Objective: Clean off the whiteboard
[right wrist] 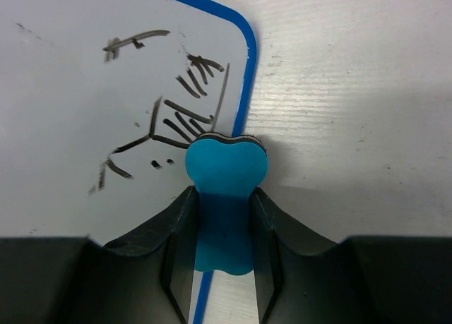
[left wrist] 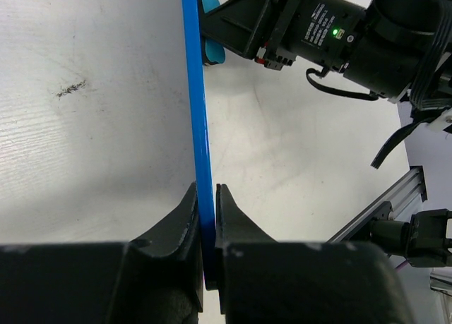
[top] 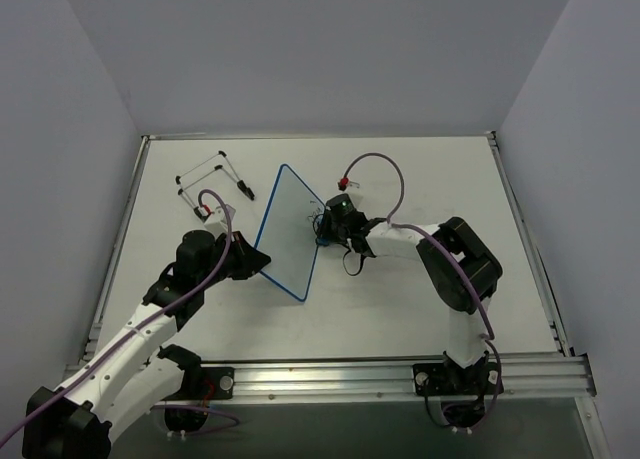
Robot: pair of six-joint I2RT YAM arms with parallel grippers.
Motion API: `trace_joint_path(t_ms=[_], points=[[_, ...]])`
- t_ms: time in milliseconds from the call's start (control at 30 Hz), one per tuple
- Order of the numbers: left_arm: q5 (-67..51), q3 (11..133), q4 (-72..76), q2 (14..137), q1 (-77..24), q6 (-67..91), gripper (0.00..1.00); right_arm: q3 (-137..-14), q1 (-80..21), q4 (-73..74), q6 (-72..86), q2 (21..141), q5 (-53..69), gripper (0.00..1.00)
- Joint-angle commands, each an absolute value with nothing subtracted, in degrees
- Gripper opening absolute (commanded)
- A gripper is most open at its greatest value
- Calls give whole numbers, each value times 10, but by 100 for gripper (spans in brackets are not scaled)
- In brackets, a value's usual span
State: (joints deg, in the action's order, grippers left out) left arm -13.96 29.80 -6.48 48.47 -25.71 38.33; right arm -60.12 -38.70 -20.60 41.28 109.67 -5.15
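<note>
The whiteboard (top: 290, 229), white with a thin blue frame, stands tilted on the table. My left gripper (top: 262, 262) is shut on its left blue edge (left wrist: 200, 126) and holds it up. My right gripper (top: 328, 231) is shut on a small blue eraser (right wrist: 224, 179), whose felt tip presses the board's face by the right frame edge. Black handwriting (right wrist: 176, 105) covers the board (right wrist: 85, 91) just beyond the eraser. The eraser tip also shows in the left wrist view (left wrist: 210, 45), behind the board's edge.
A wire stand with black clip feet (top: 215, 179) lies at the back left. The red plug of the right arm's cable sits behind the right gripper. Purple cables loop over both arms. Metal rails (top: 400, 374) edge the table's front.
</note>
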Motion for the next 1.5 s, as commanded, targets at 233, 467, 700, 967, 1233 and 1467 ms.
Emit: trace_joint_path(t_ms=[233,467,700,967,1233,1467], points=[[-316,312,37,496,-275,417,2,-714,-448,-235,477,1064,40,0],[-314,316,38,499,-275,415,2,-669,-475,-291,487,1048,53,0],[-312,312,49,508,-275,417,2,-623,-532,-324,490,996,12,0],[-308,313,49,506,-275,418,2,-586,-577,-312,516,993,-68,0],[-299,318,26,490,-275,410,2,-512,-561,-298,543,1032,-111,0],[-301,323,18,490,-275,407,2,-416,-530,-335,554,1047,-101,0]])
